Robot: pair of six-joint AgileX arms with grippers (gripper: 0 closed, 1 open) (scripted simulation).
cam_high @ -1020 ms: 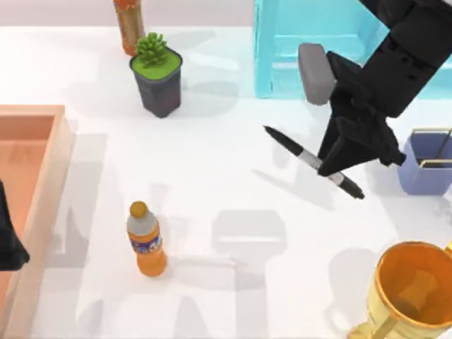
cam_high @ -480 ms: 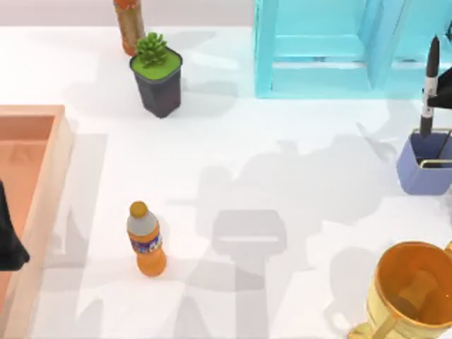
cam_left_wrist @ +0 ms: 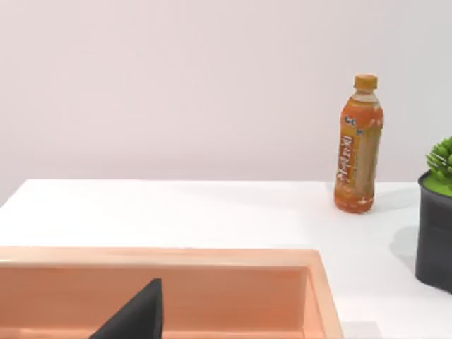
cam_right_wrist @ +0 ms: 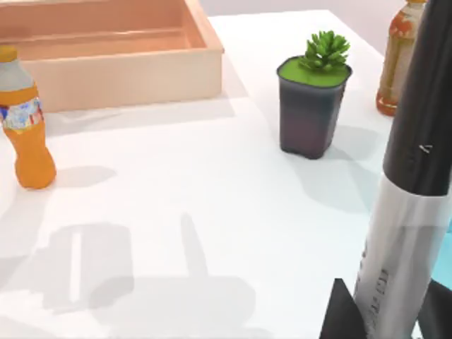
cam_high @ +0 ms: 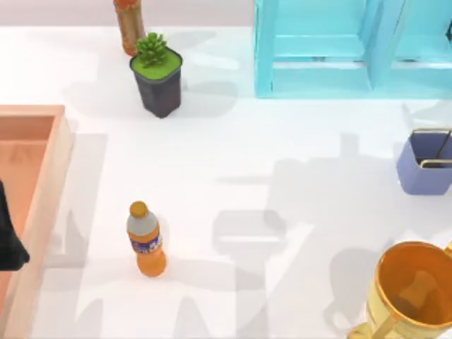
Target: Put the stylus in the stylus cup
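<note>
At the table's right edge, stylus cup (cam_high: 424,168) stands empty; right end effector (cam_right_wrist: 385,311) pinches stylus (cam_right_wrist: 406,205) upright; judgement: lower vertically, centred inside the rim.

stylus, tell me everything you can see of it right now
The stylus appears in the right wrist view as a slim round stick standing nearly upright, leaning slightly. Its upper part is smooth black with a tiny pale mark; below that it turns silvery white with small dark print along its length. Near the bottom, the dark fingers of the right gripper flank it on both sides, holding it above the white table.
</note>
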